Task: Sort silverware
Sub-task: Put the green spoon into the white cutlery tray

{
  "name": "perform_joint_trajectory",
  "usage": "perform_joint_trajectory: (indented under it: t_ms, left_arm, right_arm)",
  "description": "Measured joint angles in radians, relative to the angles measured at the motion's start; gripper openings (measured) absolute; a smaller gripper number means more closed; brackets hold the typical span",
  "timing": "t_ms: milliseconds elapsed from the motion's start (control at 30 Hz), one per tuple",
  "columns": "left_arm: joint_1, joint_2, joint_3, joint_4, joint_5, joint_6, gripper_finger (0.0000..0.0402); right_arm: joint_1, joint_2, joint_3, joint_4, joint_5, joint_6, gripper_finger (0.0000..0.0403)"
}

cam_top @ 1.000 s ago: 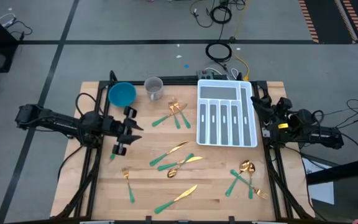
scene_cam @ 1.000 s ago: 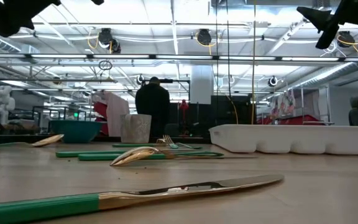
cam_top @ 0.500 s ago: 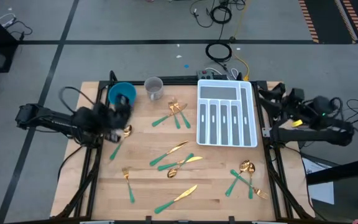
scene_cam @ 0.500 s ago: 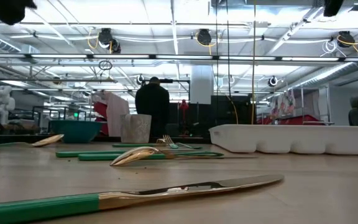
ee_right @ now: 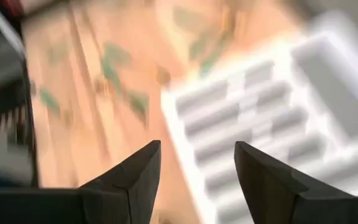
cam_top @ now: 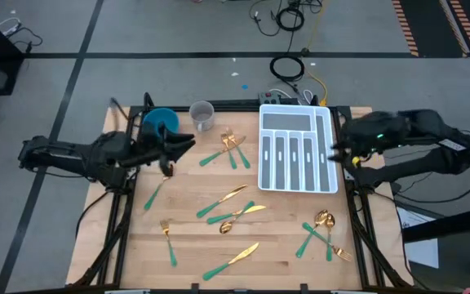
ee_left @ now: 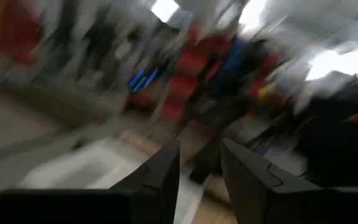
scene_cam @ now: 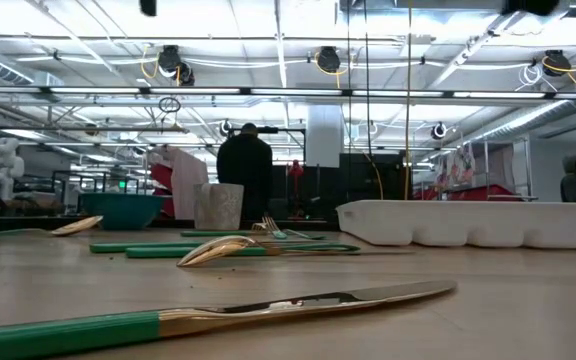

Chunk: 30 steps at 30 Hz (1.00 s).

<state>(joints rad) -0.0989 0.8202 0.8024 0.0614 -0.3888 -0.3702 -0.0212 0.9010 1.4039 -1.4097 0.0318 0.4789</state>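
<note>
The silverware lies flat and scattered on the wooden table, with gold heads and teal handles. There are forks (cam_top: 231, 147) near the cup, a spoon (cam_top: 155, 192), two knives (cam_top: 233, 206) mid-table, a fork (cam_top: 168, 238), a knife (cam_top: 233, 260) near the front, and a cluster (cam_top: 325, 233) at the right. My left gripper (cam_top: 184, 144) hangs open above the table beside the blue bowl and holds nothing; its fingers show in the left wrist view (ee_left: 201, 168). My right gripper (cam_top: 334, 152) is open over the white tray's right edge (ee_right: 197, 168) and is empty.
The white divided tray (cam_top: 261, 155) sits at the table's far right and shows in the low view (scene_cam: 468, 222). A blue bowl (cam_top: 158, 122) and a grey cup (cam_top: 202, 116) stand at the far edge. Cables lie on the floor beyond. A person stands far behind (scene_cam: 245, 180).
My left gripper rose from over the spoon and swung toward the far edge and right, leaving the spoon on the table. My right gripper turned at the tray's right edge and moved slightly toward the front. Both grippers swung almost out of the low view.
</note>
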Motion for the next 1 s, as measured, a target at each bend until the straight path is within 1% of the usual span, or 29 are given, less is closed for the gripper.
perform_joint_trajectory:
  t_ms: [100, 133, 200, 333, 400, 467, 533, 633, 700, 833, 1000]
  left_arm:
    - [0.001, 0.019, 0.133, -0.317, -0.032, -0.105, 0.0123]
    - [-0.001, 0.026, 0.166, -0.396, -0.031, -0.14, 0.0123]
    - [-0.008, 0.035, 0.208, -0.504, -0.018, -0.21, 0.0123]
    - [-0.035, 0.036, 0.229, -0.665, 0.008, -0.347, 0.0123]
    - [-0.049, 0.036, 0.229, -0.777, 0.013, -0.401, 0.0123]
    - [-0.061, 0.037, 0.229, -0.888, 0.006, -0.444, 0.0123]
    - [-0.067, 0.038, 0.229, -0.965, -0.024, -0.474, 0.0123]
    - [-0.068, 0.041, 0.228, -1.006, -0.035, -0.489, 0.0123]
    - [-0.068, 0.046, 0.228, -1.002, -0.035, -0.489, 0.0123]
    - [-0.067, 0.062, 0.228, -1.003, -0.047, -0.458, 0.0123]
    - [-0.067, 0.089, 0.228, -1.006, -0.057, -0.433, 0.0123]
  right_arm:
    - [0.056, 0.03, -0.017, -0.073, -0.064, 0.067, 0.0196]
    - [0.079, 0.033, -0.028, -0.078, -0.075, 0.088, 0.0196]
    - [0.13, 0.034, -0.06, -0.062, -0.085, 0.132, 0.0196]
    - [0.239, 0.029, -0.158, 0.068, -0.055, 0.232, 0.0196]
    - [0.288, 0.02, -0.223, 0.171, -0.048, 0.263, 0.0196]
    - [0.333, 0.012, -0.297, 0.269, -0.017, 0.284, 0.0196]
    - [0.366, 0.009, -0.369, 0.343, 0.016, 0.308, 0.0196]
    - [0.407, 0.013, -0.463, 0.418, 0.015, 0.379, 0.0196]
    - [0.448, 0.026, -0.508, 0.418, -0.009, 0.43, 0.0196]
    - [0.518, 0.077, -0.54, 0.362, 0.0, 0.477, 0.0196]
    - [0.553, 0.16, -0.54, 0.252, 0.017, 0.568, 0.0196]
